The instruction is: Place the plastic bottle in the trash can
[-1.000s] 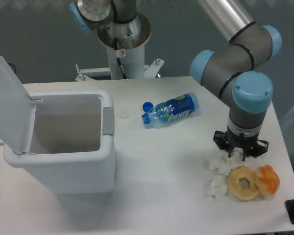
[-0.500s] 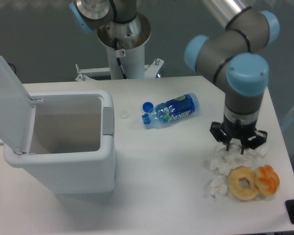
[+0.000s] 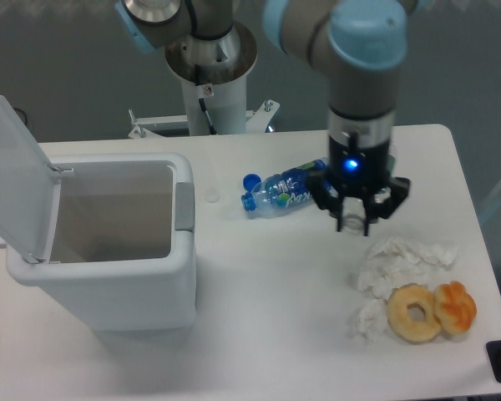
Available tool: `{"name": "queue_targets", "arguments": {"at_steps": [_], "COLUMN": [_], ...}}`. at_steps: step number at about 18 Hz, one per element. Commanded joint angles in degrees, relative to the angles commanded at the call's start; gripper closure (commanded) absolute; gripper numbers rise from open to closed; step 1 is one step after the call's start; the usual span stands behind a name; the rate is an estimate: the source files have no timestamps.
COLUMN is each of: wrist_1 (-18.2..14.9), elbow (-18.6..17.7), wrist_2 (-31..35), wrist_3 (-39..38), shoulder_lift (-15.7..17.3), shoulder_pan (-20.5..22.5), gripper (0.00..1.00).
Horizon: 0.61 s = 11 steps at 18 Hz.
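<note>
The trash can (image 3: 108,276) is a big white bin at the left of the table, with its lid (image 3: 17,180) standing open and a grey tab (image 3: 184,206) on its rim. My gripper (image 3: 352,222) points down at a slight tilt over the table's middle right, just right of a lying bottle with a blue label (image 3: 288,192). Its blue cap (image 3: 251,180) lies beside it. The fingers are in view, and they hold something. The small colourless plastic bottle shows between them.
Crumpled white tissues (image 3: 401,259) lie at the right front, with a doughnut (image 3: 415,313) and an orange pastry (image 3: 456,306) next to them. A small white disc (image 3: 211,197) lies by the bin. The robot's base column (image 3: 210,83) stands at the back.
My gripper has moved left and away from the tissues and pastries, to a spot beside the blue-labelled bottle. The tissues it covered now show. The small colourless plastic bottle is now held up in my gripper; nothing else has moved.
</note>
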Motion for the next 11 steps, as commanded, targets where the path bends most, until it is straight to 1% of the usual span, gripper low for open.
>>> {"name": "queue_targets", "arguments": {"at_steps": [5, 11], "wrist_1": [0.5, 1.4], "elbow": [0.1, 0.1], "wrist_2": [-5.4, -9.2], "wrist_3": [-5.5, -11.6], "shoulder_lift": [2.5, 5.4], "shoulder_pan": [-1.2, -4.8], "gripper": [0.85, 0.85]}}
